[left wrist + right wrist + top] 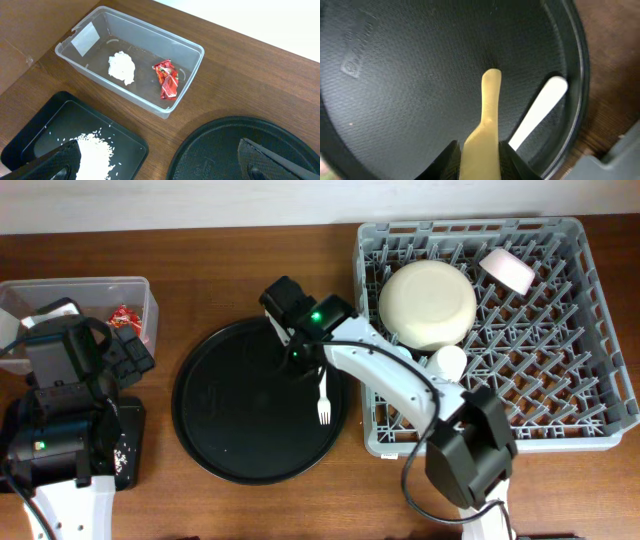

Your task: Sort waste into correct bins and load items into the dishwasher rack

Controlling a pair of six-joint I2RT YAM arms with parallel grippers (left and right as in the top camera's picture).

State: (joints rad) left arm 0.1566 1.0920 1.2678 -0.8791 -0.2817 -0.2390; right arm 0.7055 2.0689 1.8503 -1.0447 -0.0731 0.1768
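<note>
Right claw [481, 157] pinches the pale yellow spoon [489, 105] by its bowl end, over the right part of the round black tray [230, 430]. The spoon's bowl end is hidden inside the claw. Fork [323, 395] lies on that tray just beside it, tines toward the near side.

Left claw [157, 152] is spread wide and holds nothing, above the desk [240, 75] by the bins.

- Clear box [192, 50], far left: napkin [122, 67] and red wrapper [166, 80], apart.
- Shallow black tray [30, 135], near left: rice [95, 150]. From above, the left arm covers most of it.
- Rack [600, 310], right: cream bowl-plate [428, 302], pink bowl [508, 270], white cup [450, 362].
</note>
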